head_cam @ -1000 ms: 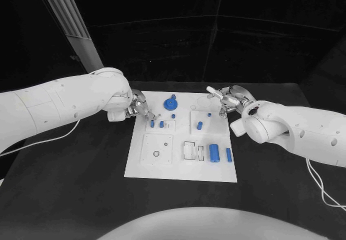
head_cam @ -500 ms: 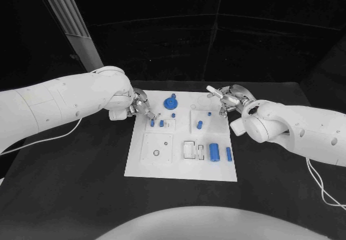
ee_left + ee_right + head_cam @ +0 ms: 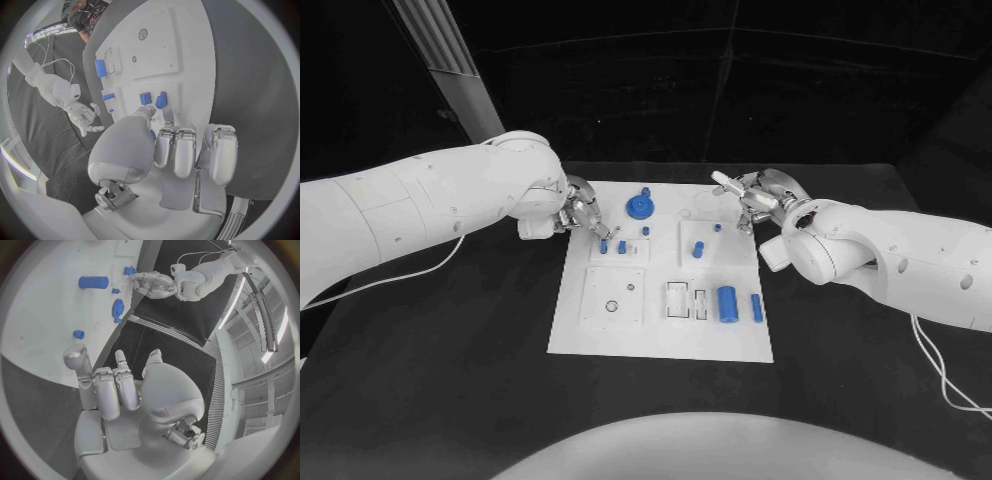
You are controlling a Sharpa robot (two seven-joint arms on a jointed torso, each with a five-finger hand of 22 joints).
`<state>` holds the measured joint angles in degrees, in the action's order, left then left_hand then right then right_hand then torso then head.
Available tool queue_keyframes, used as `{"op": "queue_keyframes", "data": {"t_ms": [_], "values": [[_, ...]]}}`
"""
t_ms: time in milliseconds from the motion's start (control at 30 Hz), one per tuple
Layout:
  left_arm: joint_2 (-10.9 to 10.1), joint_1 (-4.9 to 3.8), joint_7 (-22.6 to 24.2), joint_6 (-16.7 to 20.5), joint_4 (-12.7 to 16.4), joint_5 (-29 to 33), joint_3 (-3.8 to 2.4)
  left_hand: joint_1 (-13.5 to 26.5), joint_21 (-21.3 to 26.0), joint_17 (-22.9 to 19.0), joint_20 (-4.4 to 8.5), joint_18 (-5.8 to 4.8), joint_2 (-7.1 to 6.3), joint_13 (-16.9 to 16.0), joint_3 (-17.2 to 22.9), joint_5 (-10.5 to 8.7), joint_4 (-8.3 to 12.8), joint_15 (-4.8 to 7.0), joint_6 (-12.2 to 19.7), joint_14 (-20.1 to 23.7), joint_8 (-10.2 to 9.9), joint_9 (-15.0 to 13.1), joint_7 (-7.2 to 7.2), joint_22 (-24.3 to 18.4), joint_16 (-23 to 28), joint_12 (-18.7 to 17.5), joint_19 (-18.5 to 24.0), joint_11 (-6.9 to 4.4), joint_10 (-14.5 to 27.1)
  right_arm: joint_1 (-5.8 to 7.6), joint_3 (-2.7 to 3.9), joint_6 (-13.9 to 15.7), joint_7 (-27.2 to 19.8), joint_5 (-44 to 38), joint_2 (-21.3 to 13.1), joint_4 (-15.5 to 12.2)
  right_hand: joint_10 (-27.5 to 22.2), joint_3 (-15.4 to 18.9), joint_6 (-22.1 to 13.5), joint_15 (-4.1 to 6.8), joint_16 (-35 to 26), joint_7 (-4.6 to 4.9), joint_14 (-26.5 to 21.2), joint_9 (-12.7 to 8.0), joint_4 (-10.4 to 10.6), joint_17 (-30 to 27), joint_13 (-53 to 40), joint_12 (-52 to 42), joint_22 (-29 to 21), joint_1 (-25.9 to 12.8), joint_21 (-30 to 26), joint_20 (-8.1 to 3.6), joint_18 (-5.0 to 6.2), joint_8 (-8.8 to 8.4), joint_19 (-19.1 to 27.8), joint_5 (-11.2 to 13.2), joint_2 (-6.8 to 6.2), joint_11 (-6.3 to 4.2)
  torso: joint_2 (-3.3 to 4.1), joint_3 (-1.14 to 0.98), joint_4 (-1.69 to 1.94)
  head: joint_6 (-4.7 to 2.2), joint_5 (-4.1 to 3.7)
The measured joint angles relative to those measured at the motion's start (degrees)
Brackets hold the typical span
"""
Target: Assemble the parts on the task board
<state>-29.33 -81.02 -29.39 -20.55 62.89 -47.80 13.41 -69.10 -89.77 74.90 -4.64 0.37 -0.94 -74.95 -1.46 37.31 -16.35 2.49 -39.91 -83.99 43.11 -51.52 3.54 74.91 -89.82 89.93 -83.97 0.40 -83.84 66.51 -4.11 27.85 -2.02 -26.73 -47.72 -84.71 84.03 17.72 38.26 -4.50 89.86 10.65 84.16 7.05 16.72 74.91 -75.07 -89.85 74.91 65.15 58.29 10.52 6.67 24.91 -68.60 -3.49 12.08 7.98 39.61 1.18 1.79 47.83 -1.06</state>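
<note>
The white task board (image 3: 661, 330) lies in the middle of the table. On it are a round blue knob (image 3: 640, 206), two small blue pieces (image 3: 604, 245) near its left edge, a blue cylinder (image 3: 727, 303) and a blue bar (image 3: 757, 308). My left hand (image 3: 577, 215) hovers at the board's upper left edge. In the left wrist view its fingertips (image 3: 169, 117) reach down beside the two small pieces (image 3: 161, 100), thumb and finger apart, nothing pinched. My right hand (image 3: 754, 200) hangs over the board's upper right corner with its fingers (image 3: 75, 360) spread and holding nothing.
Square and rectangular recesses (image 3: 615, 297) sit in the board's lower half. More small blue pieces (image 3: 697, 250) stand near the board's centre. Black table (image 3: 444, 380) surrounds the board on every side. A grey post (image 3: 452, 70) rises at the back left.
</note>
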Motion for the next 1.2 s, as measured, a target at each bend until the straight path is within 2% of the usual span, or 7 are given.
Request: {"op": "queue_keyframes", "data": {"t_ms": [533,900,1200], "values": [[0.6,0.02,-0.3,-1.3,-0.8,0.0,0.0,0.0,0.0,0.0,0.0,0.0,0.0,0.0,-0.2,-0.28,-0.2,-0.02,-0.6,0.0,-0.2,0.2,-0.18,0.0,0.0,0.0,0.0,0.0,0.0,0.0,0.0,0.0,0.0,0.0,0.0,0.0,0.0,0.0,0.0,0.0,0.0,0.0,0.0,0.0,0.0,0.0,0.0,0.0,0.0,0.0,0.0,0.0,0.0,0.0,0.0,0.0,0.0,0.0,0.0,0.03,0.01,0.07,-0.03],[0.6,0.02,-1.1,-2.1,-0.7,0.0,0.0,-0.7,0.0,0.0,0.41,0.0,-0.13,0.0,0.2,-1.33,-0.2,-0.03,-0.8,0.0,-3.1,1.8,0.02,0.0,0.0,0.0,0.0,-0.21,-0.2,0.0,0.0,0.0,0.0,0.0,0.0,0.0,0.0,0.0,0.0,0.0,0.0,0.0,0.0,0.0,0.0,0.0,0.0,0.0,0.0,0.0,0.0,0.0,0.0,0.0,0.0,0.0,0.0,0.0,0.0,0.02,0.06,0.16,0.01],[0.7,0.01,-1.3,-2.2,-0.7,0.0,-0.02,-0.8,0.0,0.0,0.41,0.0,-0.26,0.0,0.2,-1.33,-0.2,-0.04,-1.0,0.0,-3.7,2.3,0.14,0.0,0.0,0.0,0.0,-0.2,-0.2,0.0,0.0,0.0,0.0,0.0,0.1,0.0,0.0,0.0,0.0,0.0,0.0,0.0,0.0,0.0,0.0,0.0,0.0,0.0,0.0,0.0,0.0,0.0,0.0,0.0,0.0,0.0,0.0,0.0,0.0,0.02,0.05,0.16,0.06]]}}
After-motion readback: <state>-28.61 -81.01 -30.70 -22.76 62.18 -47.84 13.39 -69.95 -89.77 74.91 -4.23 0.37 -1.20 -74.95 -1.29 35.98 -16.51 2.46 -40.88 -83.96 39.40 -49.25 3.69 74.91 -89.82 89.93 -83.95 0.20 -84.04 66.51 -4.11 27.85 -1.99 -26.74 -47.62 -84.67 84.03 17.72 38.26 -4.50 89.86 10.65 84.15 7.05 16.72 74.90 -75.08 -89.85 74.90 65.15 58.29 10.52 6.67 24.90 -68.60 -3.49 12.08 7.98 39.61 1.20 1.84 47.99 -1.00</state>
